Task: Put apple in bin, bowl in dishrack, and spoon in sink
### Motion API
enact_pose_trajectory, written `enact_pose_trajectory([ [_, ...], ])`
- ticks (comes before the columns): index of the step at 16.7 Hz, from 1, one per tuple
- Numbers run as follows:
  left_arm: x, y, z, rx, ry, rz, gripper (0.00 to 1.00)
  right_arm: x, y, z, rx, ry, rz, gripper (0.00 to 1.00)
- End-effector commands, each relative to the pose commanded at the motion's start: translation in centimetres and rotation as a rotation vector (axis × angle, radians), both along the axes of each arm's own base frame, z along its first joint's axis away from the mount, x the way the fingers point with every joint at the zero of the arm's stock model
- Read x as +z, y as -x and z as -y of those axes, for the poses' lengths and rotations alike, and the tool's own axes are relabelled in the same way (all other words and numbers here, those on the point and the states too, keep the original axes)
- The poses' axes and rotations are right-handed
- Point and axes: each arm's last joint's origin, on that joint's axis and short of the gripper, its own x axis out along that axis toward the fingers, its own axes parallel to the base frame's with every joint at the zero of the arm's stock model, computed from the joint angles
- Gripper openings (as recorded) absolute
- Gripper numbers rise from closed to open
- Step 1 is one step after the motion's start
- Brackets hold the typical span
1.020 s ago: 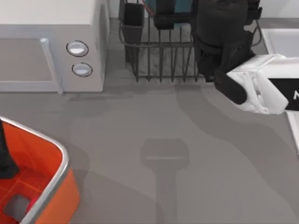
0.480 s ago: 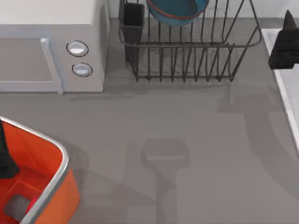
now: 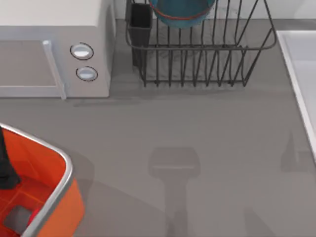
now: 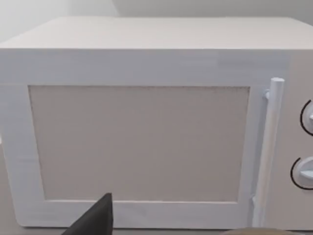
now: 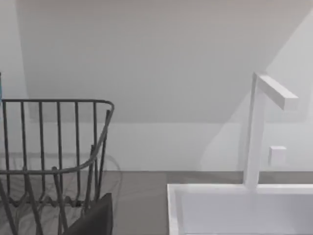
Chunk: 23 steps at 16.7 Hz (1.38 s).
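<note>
- You see the bowl [image 3: 183, 11] standing in the dishrack [image 3: 197, 49]
- The apple [image 3: 33, 216] lies in the bin [image 3: 59, 197]
- You cannot tell either tool's opening

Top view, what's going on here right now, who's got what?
Nothing is being carried at this moment. The bowl sits in the dishrack at the table's far edge. In the bin at the near left, a bit of the apple shows red, with a dark part of the left arm above the bin. The sink is at the right edge. The right wrist view looks across the dishrack and the sink with its faucet.
</note>
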Motion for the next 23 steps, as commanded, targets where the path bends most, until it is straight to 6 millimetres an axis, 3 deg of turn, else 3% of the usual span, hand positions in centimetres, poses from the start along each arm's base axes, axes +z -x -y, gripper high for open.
enact_pose_trajectory([
  [5, 0.0, 0.0, 0.0, 0.000, 0.000, 0.000, 1.00, -4.0, 0.8, 1.2, 0.007, -0.001, -0.051, 1.00],
  [14, 0.0, 0.0, 0.0, 0.000, 0.000, 0.000, 1.00, -4.1, 0.8, 1.3, 0.007, 0.029, -0.084, 1.00],
  [18, 0.0, 0.0, 0.0, 0.000, 0.000, 0.000, 1.00, -3.4, 0.4, 1.4, 0.010, 0.214, -0.245, 1.00],
  [23, 0.0, 0.0, 0.0, 0.000, 0.000, 0.000, 1.00, -2.2, -0.9, 1.7, 0.119, 0.609, -0.566, 1.00],
])
